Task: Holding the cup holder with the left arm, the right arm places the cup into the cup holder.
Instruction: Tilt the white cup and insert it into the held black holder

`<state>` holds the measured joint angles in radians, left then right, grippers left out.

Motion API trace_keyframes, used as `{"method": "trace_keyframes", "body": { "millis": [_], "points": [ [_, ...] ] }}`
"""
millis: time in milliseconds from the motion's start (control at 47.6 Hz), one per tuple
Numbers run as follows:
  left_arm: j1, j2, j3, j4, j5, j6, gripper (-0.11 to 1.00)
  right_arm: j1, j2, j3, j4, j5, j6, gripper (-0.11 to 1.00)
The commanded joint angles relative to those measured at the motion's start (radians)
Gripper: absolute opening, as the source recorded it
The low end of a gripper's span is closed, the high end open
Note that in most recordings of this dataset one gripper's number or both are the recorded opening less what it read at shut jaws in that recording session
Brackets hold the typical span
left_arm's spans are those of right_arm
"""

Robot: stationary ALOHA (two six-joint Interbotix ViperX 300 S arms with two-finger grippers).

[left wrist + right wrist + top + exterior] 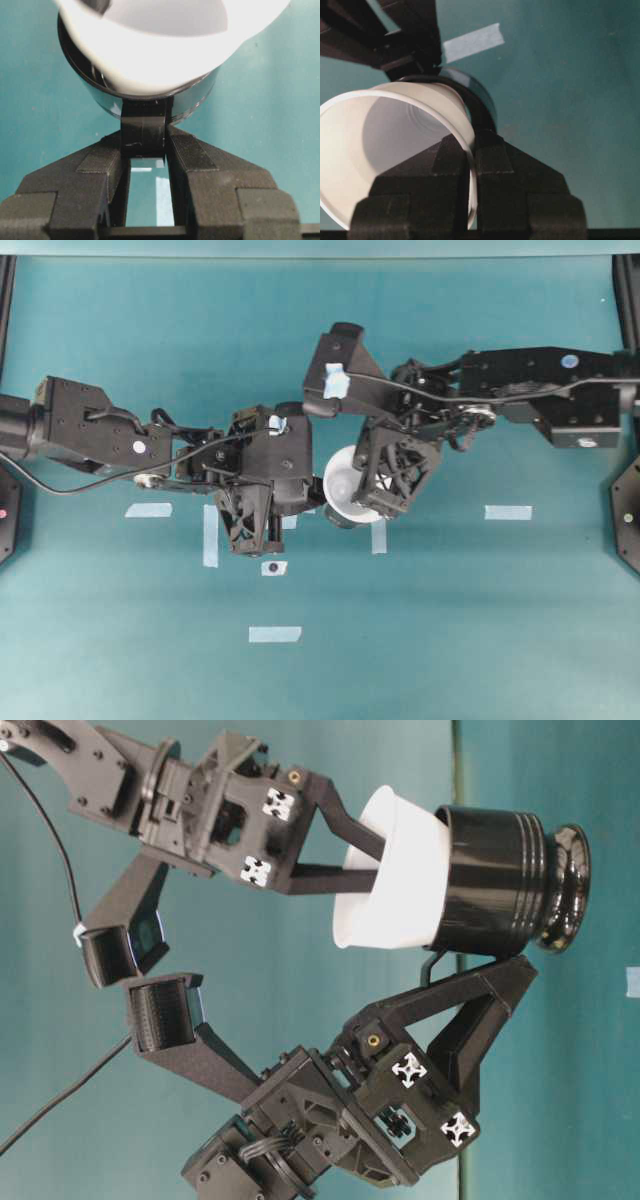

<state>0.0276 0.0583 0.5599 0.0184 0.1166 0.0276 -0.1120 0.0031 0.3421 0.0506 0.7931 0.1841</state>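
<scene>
Table-level view alone shows cup (395,880), rim pinched by right gripper (355,855), part-seated in cup holder (500,880), handle clamped by left gripper (145,135).

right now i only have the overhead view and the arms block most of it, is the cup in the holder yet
Observer: Partly. At table level the cup sits partway inside the cup holder, with its wide rim outside.
Operator: is left gripping the holder
Observer: Yes, the left gripper is clamped on the holder's small side handle.
Operator: and right, has it let go
Observer: No. The right gripper pinches the cup's rim, one finger inside the wall and one outside.
</scene>
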Motion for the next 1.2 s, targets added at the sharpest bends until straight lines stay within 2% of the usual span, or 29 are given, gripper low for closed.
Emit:
{"method": "trace_keyframes", "body": {
  "millis": [0,483,652,799,1030,1093,1177],
  "points": [
    [-0.002,-0.015,-0.015,0.002,-0.012,-0.002,0.25,0.003,-0.017,-0.029,-0.008,0.003,-0.003,0.04],
    [-0.002,-0.006,-0.011,0.002,-0.025,-0.002,0.25,-0.003,-0.014,-0.031,-0.009,0.014,-0.005,0.04],
    [-0.002,-0.008,-0.011,0.002,-0.026,-0.002,0.25,-0.003,-0.014,-0.031,-0.008,0.015,-0.005,0.10],
    [-0.002,-0.008,-0.011,0.002,-0.028,-0.002,0.25,-0.003,-0.014,-0.029,-0.008,0.014,-0.002,0.30],
    [-0.002,-0.011,-0.011,0.002,-0.028,0.005,0.25,-0.003,-0.014,-0.031,-0.008,0.015,0.003,0.81],
    [-0.002,-0.011,-0.011,0.002,-0.028,0.006,0.25,-0.002,-0.015,-0.031,-0.008,0.015,0.003,0.86],
    [-0.002,-0.011,-0.011,0.002,-0.028,0.006,0.25,-0.002,-0.018,-0.032,-0.008,0.015,0.003,0.86]
  ]
}}
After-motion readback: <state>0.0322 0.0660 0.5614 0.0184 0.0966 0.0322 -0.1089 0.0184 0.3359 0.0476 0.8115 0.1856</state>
